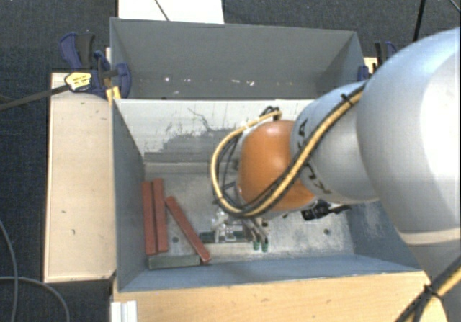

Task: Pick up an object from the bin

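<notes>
My gripper (234, 231) hangs low over the bin floor near the front wall, just under the arm's orange cover. Just left of it a reddish-brown bar (187, 229) lies slanted, its lower end near the front wall. That end rests against a dark grey flat bar (173, 261) lying along the front wall. Nothing shows as held by the gripper.
Two more reddish-brown bars (153, 216) lie side by side near the bin's left wall, pointing front to back. The arm and its cables cover the right half of the bin. Bare floor shows in the back left part.
</notes>
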Available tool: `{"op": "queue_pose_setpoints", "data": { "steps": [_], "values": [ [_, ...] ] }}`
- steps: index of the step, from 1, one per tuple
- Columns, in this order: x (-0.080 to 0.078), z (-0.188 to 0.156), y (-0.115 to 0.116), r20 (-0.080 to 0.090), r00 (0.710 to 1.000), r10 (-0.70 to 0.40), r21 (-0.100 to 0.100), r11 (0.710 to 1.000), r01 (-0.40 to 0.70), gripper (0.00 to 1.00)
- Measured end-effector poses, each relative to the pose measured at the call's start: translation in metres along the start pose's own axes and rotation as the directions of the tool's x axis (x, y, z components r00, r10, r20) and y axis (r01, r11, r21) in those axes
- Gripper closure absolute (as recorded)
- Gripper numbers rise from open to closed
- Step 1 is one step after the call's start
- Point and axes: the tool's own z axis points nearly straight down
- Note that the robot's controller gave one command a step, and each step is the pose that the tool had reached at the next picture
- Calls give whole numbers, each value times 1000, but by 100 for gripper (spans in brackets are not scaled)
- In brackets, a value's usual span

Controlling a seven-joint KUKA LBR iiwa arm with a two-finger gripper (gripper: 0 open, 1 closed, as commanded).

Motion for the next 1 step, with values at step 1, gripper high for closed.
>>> {"op": "queue_pose_setpoints", "data": {
  "steps": [1],
  "values": [
    [0,-17,-3,-15,1000,-27,5,1000,27,100]
  ]
}}
